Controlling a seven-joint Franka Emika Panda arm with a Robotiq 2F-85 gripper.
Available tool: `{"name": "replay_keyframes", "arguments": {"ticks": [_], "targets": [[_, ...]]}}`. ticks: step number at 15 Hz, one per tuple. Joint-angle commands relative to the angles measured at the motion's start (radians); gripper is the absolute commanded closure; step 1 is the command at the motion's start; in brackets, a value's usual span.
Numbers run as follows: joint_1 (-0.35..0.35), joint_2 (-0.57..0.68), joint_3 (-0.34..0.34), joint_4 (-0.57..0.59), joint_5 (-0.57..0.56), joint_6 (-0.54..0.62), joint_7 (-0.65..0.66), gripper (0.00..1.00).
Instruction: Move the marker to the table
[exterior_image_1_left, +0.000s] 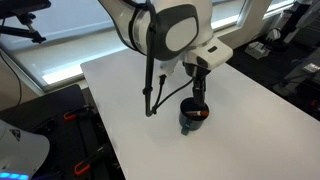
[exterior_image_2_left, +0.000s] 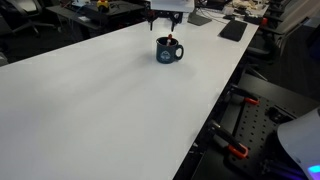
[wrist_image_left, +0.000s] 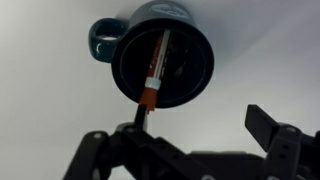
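Here, marker (wrist_image_left: 155, 68) in cup (wrist_image_left: 196, 70), nr end effector (wrist_image_left: 180, 138)

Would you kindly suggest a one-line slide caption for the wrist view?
Open gripper poised over a dark cup on the white table, the orange marker leaning inside it.

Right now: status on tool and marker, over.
Tool open, above the cup. Marker inside cup, leaning on rim, not yet on table. In the way: cup wall only.
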Motion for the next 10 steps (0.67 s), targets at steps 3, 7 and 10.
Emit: {"name": "replay_keyframes", "arguments": {"ticks": [3, 7, 10], "targets": [[0.026, 0.063, -0.049, 0.021, 0.025, -0.003, 0.02, 0.0], [0.039, 0.098, -0.068, 0.022, 0.043, 0.001, 0.014, 0.41], [0.051, 0.109, -0.077, 0.022, 0.048, 0.01, 0.007, 0.64]]}}
